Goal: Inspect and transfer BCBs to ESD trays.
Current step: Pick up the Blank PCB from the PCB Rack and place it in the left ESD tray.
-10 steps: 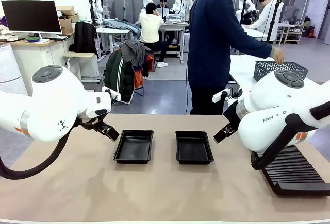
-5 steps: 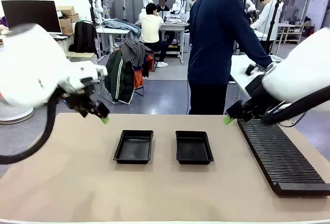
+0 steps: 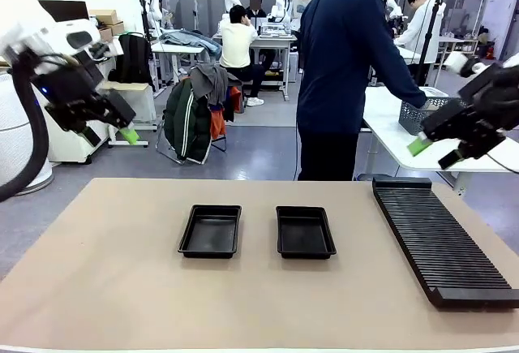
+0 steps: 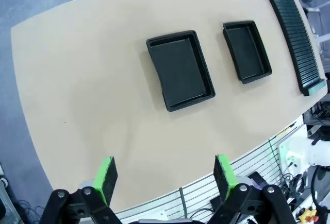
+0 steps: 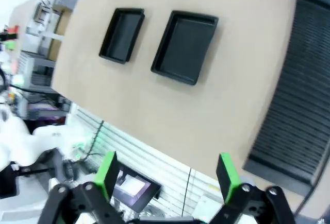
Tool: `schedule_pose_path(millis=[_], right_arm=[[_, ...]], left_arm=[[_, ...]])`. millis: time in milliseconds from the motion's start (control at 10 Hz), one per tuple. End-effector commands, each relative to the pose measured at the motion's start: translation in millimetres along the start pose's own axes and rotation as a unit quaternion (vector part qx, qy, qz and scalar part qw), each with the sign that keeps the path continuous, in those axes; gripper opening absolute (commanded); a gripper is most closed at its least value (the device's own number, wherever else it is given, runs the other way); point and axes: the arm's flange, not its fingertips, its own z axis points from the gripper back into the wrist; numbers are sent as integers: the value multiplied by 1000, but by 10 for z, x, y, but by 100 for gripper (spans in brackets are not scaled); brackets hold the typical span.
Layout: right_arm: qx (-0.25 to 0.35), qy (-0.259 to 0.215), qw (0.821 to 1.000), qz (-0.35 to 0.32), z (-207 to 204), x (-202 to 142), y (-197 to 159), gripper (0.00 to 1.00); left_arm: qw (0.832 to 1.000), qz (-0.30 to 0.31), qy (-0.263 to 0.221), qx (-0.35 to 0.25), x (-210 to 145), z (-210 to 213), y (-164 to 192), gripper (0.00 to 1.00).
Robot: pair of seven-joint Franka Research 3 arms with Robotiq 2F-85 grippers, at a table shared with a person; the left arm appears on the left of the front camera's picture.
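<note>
Two empty black ESD trays sit side by side mid-table: the left tray (image 3: 211, 230) and the right tray (image 3: 305, 232). No BCBs are in view. My left gripper (image 3: 109, 135) hangs high above the table's far left corner, open and empty. My right gripper (image 3: 435, 152) is raised at the far right, above the rack's far end, also open and empty. From the left wrist, the open gripper (image 4: 165, 177) looks down on both trays (image 4: 180, 69) (image 4: 247, 51). The right wrist view shows its open gripper (image 5: 167, 175) over the same trays (image 5: 122, 35) (image 5: 184, 46).
A long black ribbed rack (image 3: 442, 239) lies along the table's right side. A person (image 3: 340, 69) in a dark blue top stands at the far edge, reaching right toward a grey mesh basket (image 3: 422, 109) on a white side table.
Both arms have swung up and outward, away from the trays, uncovering the whole rack. The grippers stayed open. The person still reaches toward the basket.
</note>
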Motion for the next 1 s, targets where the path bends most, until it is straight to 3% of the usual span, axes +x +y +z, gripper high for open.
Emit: schedule_pose_path(millis=[0,600,900], right_arm=[[16,10,998,-57,189,114,-152,100],[88,16,988,-127,583,245,-639,100],[92,16,986,-140,659,247,-789,100]], left_arm=[[999,28,-10,-31,0,105,166,100],[991,90,-45,-91,-150,252,460,100],[989,118,-17,-92,-165,325,512,100]])
